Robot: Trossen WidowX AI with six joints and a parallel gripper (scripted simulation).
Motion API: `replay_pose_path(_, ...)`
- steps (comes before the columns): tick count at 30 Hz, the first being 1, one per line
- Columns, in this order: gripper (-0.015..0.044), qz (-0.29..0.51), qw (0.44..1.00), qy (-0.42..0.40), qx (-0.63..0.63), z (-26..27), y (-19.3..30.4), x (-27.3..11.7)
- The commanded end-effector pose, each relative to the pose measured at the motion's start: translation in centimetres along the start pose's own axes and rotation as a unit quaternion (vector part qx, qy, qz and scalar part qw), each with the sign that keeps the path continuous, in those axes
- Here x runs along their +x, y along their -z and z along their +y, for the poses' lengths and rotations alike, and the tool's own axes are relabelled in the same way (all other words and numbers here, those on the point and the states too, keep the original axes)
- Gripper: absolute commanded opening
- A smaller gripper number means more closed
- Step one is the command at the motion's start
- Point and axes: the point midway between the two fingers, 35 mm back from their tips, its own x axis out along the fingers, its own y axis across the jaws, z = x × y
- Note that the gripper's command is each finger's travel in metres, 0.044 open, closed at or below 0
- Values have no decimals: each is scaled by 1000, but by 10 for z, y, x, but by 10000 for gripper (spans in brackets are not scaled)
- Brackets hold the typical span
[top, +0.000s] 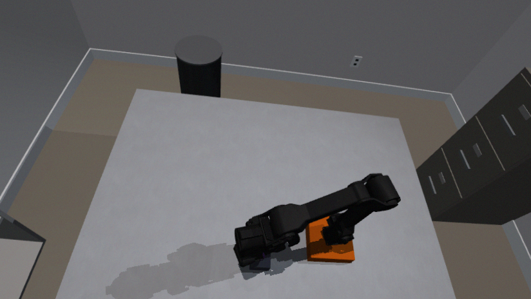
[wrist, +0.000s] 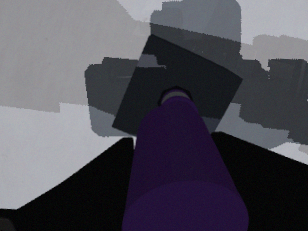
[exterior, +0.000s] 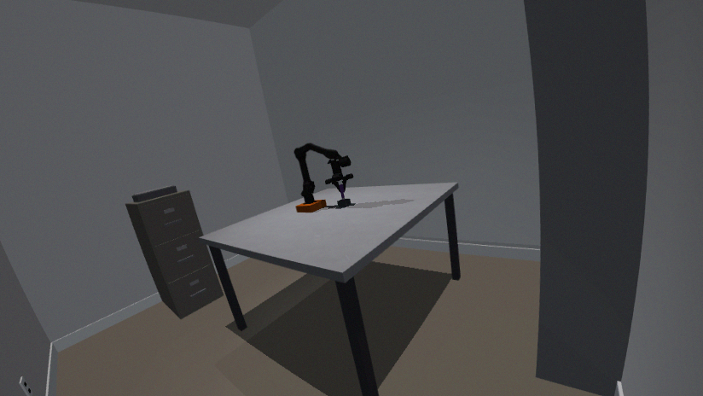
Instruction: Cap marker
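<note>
The cap [exterior: 341, 188] [wrist: 182, 164] points its round end up, long axis near upright, a smooth deep-purple cylinder pinched in the claw [exterior: 341, 189] [wrist: 171, 146], above the dark holder block [top: 261, 264] [exterior: 344, 201] [wrist: 200, 76] on the table [top: 222, 148] [exterior: 294, 235] [wrist: 30, 159]

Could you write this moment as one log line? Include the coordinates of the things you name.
gripper [exterior: 341, 189]: shut on cap [wrist: 182, 164] | cap: over holder [top: 260, 264] [exterior: 344, 201] [wrist: 150, 84] | fully on: cannot tell

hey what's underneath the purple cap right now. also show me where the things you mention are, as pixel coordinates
Under the cap [wrist: 175, 164], a sliver of the marker [wrist: 176, 94] and the holder block [wrist: 150, 94] show. The cap hides the rest, including the marker's tip.
</note>
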Motion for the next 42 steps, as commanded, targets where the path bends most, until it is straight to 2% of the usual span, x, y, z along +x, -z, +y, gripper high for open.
replay_pose_path(1,0,6,1000,24,2,-4,1,28)
replay_pose_path(14,0,6,1000,24,2,-4,1,46)
replay_pose_path(33,0,6,1000,24,2,-4,1,48)
replay_pose_path(42,236,4,1000,24,0,-4,0,47)
